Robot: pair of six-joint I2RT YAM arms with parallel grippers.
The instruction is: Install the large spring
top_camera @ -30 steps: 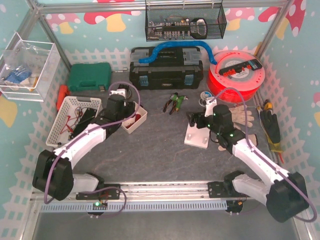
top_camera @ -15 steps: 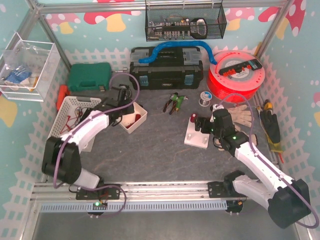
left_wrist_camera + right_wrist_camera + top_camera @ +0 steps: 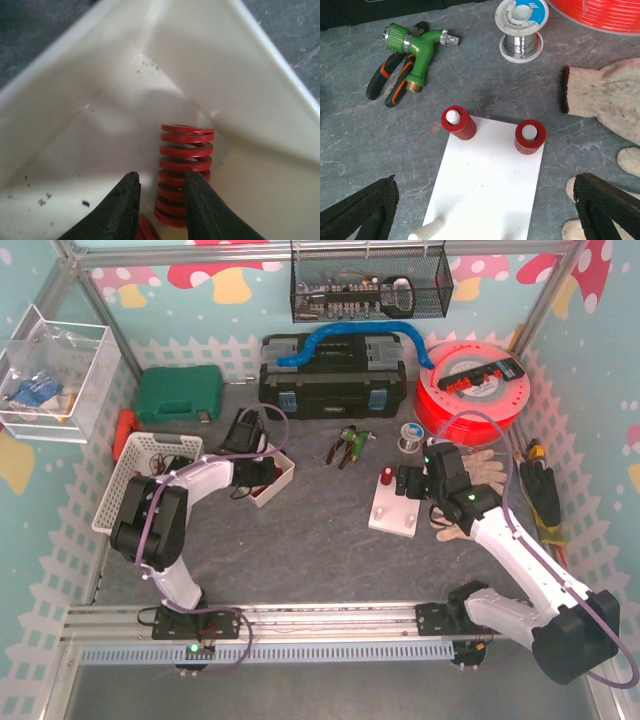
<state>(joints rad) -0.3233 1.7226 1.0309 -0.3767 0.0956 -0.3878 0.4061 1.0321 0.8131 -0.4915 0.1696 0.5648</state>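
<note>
A large red spring [image 3: 185,160] lies on its side in a corner of the white bin [image 3: 250,100]. My left gripper [image 3: 162,180] is down inside the bin [image 3: 283,472], jaws a little apart. The spring is just beyond the fingertips, against the right finger and not gripped. A smaller red spring [image 3: 146,229] lies below the fingers. My right gripper [image 3: 485,215] is wide open above the white peg plate [image 3: 485,180]. Two red springs [image 3: 458,122] [image 3: 530,136] sit on its far pegs. A bare white peg [image 3: 427,230] stands at its near left.
A green hose nozzle and pliers [image 3: 420,50], a solder spool [image 3: 521,30] and work gloves [image 3: 610,100] lie around the plate. A black toolbox [image 3: 333,385], a red spool [image 3: 472,390] and a white basket [image 3: 145,475] stand farther off.
My left arm has swung in and lowered its gripper into the white bin, by the spring. My right gripper has drawn back slightly over the plate.
</note>
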